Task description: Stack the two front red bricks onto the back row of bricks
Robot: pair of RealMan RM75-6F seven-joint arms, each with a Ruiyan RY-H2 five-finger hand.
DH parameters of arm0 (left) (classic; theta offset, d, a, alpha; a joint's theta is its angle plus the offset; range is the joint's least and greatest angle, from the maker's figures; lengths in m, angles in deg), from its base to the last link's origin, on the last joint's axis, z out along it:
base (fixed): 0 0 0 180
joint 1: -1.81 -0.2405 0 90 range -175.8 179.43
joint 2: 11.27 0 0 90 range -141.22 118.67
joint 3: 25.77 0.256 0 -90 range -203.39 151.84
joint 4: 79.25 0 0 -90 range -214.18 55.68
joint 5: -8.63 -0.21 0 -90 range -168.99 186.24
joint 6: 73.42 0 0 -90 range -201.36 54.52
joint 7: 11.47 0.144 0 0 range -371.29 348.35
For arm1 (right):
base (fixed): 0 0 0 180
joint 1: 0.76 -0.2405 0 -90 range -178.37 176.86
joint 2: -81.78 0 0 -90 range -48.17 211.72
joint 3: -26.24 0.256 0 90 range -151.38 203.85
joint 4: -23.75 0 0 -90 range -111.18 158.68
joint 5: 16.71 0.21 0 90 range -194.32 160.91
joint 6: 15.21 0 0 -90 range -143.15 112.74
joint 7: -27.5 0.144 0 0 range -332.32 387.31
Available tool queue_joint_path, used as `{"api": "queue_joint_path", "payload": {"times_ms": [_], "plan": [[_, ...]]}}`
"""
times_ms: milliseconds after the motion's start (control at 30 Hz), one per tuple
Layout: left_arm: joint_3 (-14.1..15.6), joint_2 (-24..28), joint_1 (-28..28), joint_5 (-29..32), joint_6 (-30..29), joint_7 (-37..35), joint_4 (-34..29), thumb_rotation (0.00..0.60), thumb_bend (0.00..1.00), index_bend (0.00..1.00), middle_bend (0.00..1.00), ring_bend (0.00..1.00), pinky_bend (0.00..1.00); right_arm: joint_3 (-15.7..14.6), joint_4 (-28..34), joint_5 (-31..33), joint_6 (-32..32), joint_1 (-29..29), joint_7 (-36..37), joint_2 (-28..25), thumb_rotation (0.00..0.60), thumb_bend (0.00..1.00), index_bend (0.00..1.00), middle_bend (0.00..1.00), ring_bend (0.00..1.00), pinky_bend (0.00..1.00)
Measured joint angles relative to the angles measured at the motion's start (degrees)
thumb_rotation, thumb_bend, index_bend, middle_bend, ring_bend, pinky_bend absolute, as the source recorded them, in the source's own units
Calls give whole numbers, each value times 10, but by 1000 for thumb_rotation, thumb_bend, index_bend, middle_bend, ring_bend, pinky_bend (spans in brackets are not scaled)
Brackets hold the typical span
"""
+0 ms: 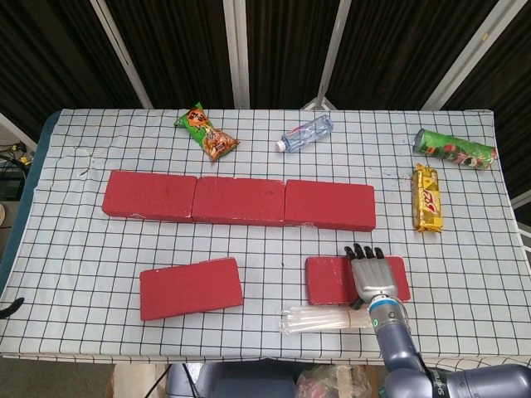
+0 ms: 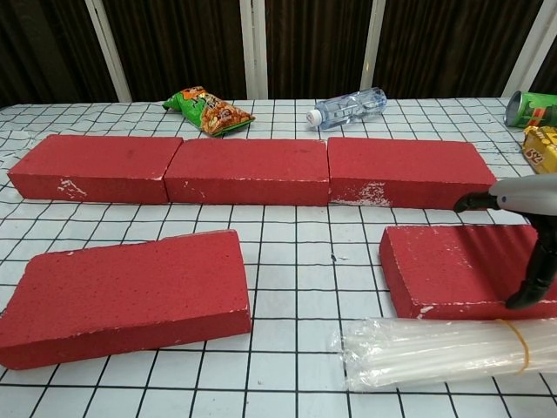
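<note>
Three red bricks form the back row (image 1: 239,200) (image 2: 248,170), laid end to end across the table. The front left red brick (image 1: 191,288) (image 2: 126,292) lies alone, slightly skewed. My right hand (image 1: 372,274) (image 2: 522,196) is over the right part of the front right red brick (image 1: 328,278) (image 2: 452,266), fingers spread and pointing at the back row. In the chest view its thumb points down at the brick's near edge; whether it touches I cannot tell. It holds nothing. Of my left hand only a fingertip shows, at the left edge of the head view.
A clear bundle of plastic tubes (image 1: 323,318) (image 2: 444,348) lies just in front of the right brick. At the back lie a snack bag (image 1: 207,133), a water bottle (image 1: 305,133), a green can (image 1: 455,148) and a yellow bar (image 1: 427,197).
</note>
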Motion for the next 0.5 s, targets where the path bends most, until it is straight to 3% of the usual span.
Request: {"api": "queue_joint_path", "payload": {"times_ms": [500], "plan": [[0, 0, 0, 2, 0, 1, -1, 600, 0, 69, 0, 0, 0, -10, -20, 6, 15, -3, 11, 4, 600, 133, 0, 0, 0, 0]]}}
